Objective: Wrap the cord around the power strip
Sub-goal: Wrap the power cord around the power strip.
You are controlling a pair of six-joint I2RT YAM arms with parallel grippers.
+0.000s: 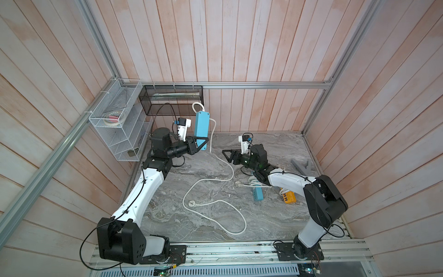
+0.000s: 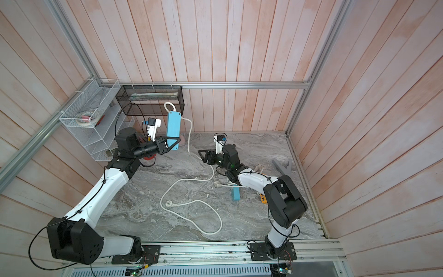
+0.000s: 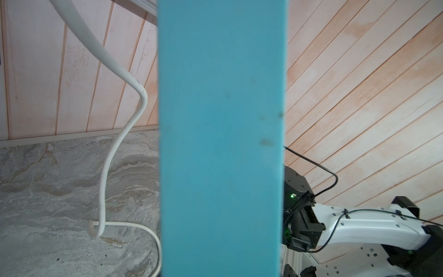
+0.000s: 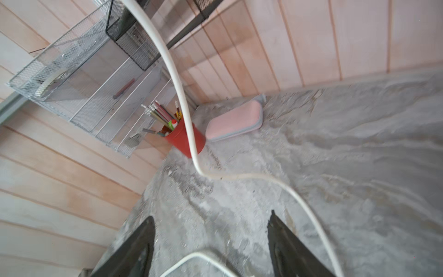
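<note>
Fingers (image 1: 201, 138) of the left gripper (image 1: 203, 143) are shut tight on the low end of the blue power strip (image 1: 201, 124). They hold it up off the table, likely so it can be wound. Its white cord (image 3: 143, 97) hangs loose, just in front of the right gripper (image 4: 211, 225), which is wide open and empty, maybe ready to catch it.

The left arm (image 1: 141, 194) and right arm (image 1: 287, 182) pair glossy white link shells with chunky black joint housings. Thin black cables (image 1: 80, 247) run along them, held by ties. Each wrist bears a white camera mount (image 1: 184, 128). The jaws are black and triangular. Screwed black base plates (image 1: 178, 250) sit at six o'clock. A green light (image 3: 292, 196) glows on the right arm.
</note>
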